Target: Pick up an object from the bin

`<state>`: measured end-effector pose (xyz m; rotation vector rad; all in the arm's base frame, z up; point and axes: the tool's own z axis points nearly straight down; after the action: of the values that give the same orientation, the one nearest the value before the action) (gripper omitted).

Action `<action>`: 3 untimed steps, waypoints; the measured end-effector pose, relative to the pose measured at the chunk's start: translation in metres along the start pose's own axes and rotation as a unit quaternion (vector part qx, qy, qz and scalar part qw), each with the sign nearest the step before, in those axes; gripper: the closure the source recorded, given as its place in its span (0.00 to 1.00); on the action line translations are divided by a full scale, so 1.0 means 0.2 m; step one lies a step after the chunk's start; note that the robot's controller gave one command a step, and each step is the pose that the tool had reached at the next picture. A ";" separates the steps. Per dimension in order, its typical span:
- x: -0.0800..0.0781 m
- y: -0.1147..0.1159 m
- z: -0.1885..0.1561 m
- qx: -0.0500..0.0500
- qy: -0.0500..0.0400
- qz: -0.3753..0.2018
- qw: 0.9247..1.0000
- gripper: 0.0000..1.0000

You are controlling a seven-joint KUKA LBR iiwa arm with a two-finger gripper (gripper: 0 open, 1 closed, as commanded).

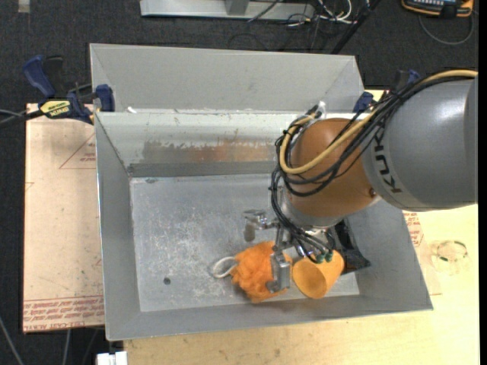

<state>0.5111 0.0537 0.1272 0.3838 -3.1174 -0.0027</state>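
My gripper (279,274) is low in the bin's front right part, under the orange wrist cover. It stands at the right edge of a soft, fuzzy orange lump (253,271) and touches it. Just right of the gripper a yellow-orange cup (316,277) lies on its side, its mouth towards the front. A small white loop (222,267) sticks out from the lump's left side. The view does not tell whether the lump is gripped.
A black flat thing (352,251) lies behind the cup against the bin's right wall, partly under the arm. A small metal piece (256,220) shows just left of the wrist. The arm and its cables cover the bin's right rear.
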 end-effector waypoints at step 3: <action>0.02 -0.01 -0.06 -0.001 0.000 -0.029 1.000 1.00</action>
<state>0.5081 0.0504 0.1390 0.4733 -3.1041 -0.0068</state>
